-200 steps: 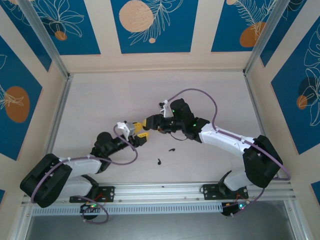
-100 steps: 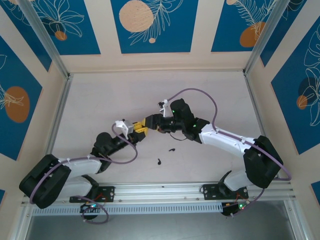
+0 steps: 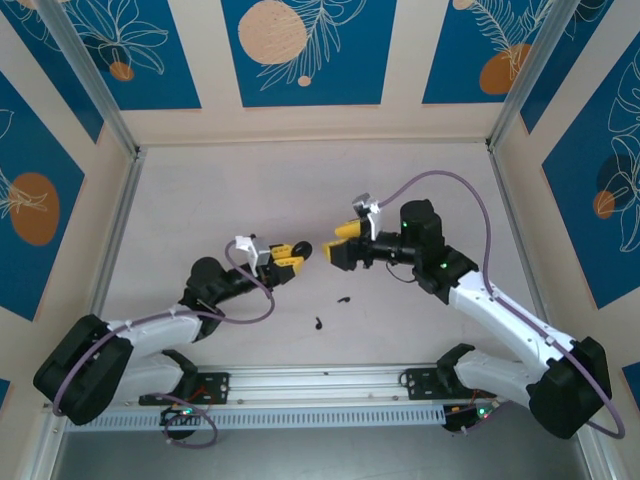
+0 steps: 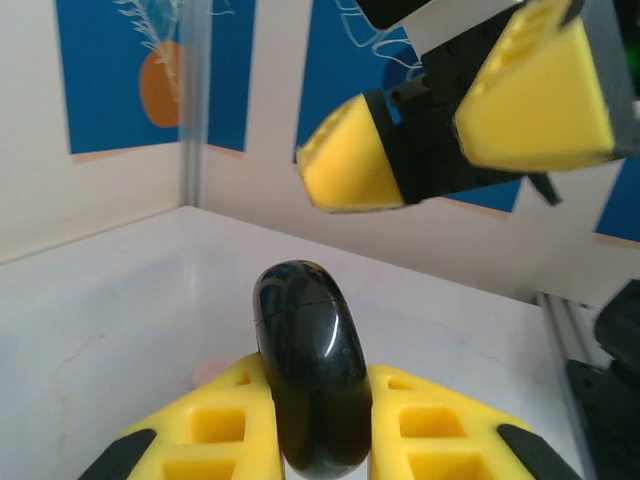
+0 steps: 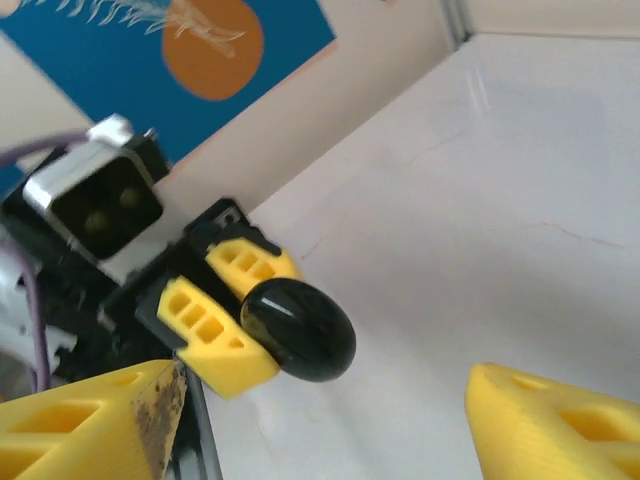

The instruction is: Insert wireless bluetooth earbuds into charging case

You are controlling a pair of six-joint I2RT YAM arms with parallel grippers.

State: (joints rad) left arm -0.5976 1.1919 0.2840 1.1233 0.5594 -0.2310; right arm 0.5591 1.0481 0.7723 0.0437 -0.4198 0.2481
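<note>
1. Earbuds lie on the biggest thing in view, the white table, which is boxed in by cream walls with blue leaf-pattern panels
2. Next in size, the left arm reaches from the near left edge towards the middle of the table, and the right arm comes in from the near right, so the two wrists face each other
3. On the right, the right gripper is released. In the right wrist view its yellow fingers stand wide apart with nothing between them. It sits just beside the tip of the other tool, not touching it
4. Opposite it, the left gripper is clenched on the charging case, with one yellow finger pressed against each flat side
5. That case is black, glossy and round, held on edge, and a thin seam shows near its top. It sticks out past the fingertips towards the open jaws opposite
6. Smallest are the two black buds with short stems. They are loose on the table, nearer the tools than the arm bases. The second bud lies apart from the first, and neither is touched by anything
</note>
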